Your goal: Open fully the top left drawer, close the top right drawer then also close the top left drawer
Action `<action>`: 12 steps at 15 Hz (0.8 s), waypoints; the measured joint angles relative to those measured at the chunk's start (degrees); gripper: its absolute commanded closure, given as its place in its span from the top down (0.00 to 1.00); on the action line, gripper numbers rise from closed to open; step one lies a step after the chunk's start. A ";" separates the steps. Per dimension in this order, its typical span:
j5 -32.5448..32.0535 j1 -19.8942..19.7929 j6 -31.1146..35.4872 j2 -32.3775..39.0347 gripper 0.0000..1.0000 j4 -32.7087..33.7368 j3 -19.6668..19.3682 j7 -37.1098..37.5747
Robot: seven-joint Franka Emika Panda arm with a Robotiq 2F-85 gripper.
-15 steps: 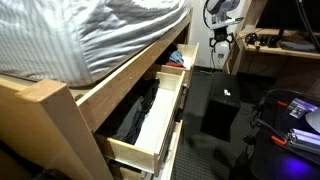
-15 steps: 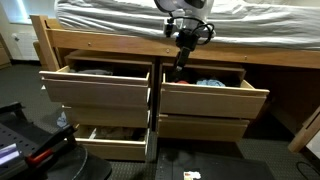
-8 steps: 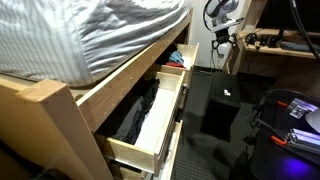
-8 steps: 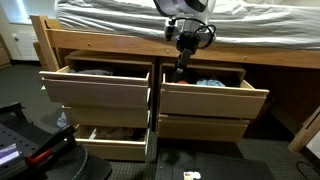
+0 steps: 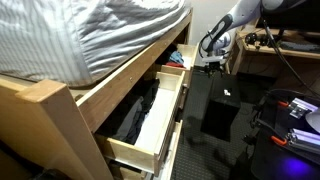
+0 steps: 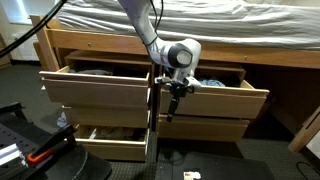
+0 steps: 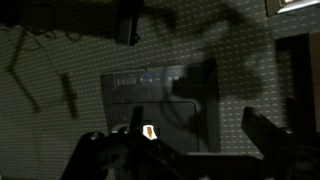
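Hovering wide-open with the tool [image 6: 169, 105] before the top right drawer [image 6: 215, 102]; best pressing mid-front, squarely, clear of the top left drawer [image 6: 95, 92].

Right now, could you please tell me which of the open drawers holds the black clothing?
The top left drawer, the long one with black clothes lying inside. The top right drawer beside it holds blue and reddish items instead.

End effector [image 5: 211, 63] motion-blurred at 2 o'clock in an exterior view. Wrist view dark; fingers [image 7: 268, 135] cut off at 5 and 7 o'clock. Top left drawer [image 6: 95, 88] contents indistinct.
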 measured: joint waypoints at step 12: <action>15.01 -6.68 8.68 -9.22 1.00 0.98 4.26 -0.11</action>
